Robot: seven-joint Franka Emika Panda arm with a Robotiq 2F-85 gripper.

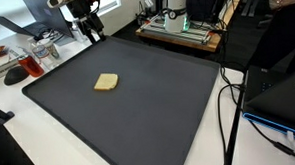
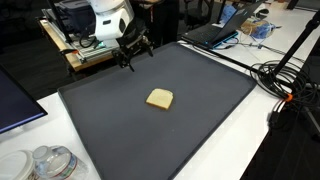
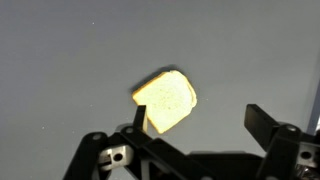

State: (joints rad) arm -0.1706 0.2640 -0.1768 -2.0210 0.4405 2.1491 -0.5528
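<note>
A pale yellow slice of bread (image 1: 106,83) (image 2: 159,98) lies flat near the middle of a dark grey mat (image 1: 149,117) (image 2: 200,130). My gripper (image 1: 88,31) (image 2: 134,52) hangs open above the mat's far edge, well away from the bread, with nothing between its fingers. In the wrist view the bread (image 3: 166,100) shows below and ahead of the gripper (image 3: 200,118), close to one fingertip (image 3: 140,117) in the picture but far beneath it. The other fingertip (image 3: 258,118) stands wide apart over bare mat.
A wooden tray with equipment (image 1: 180,29) (image 2: 85,45) stands behind the mat. Black cables (image 1: 228,99) (image 2: 285,85) trail along one side, next to a laptop (image 2: 215,32). Plastic cups and containers (image 2: 50,162) (image 1: 32,63) sit on the white table beside the mat.
</note>
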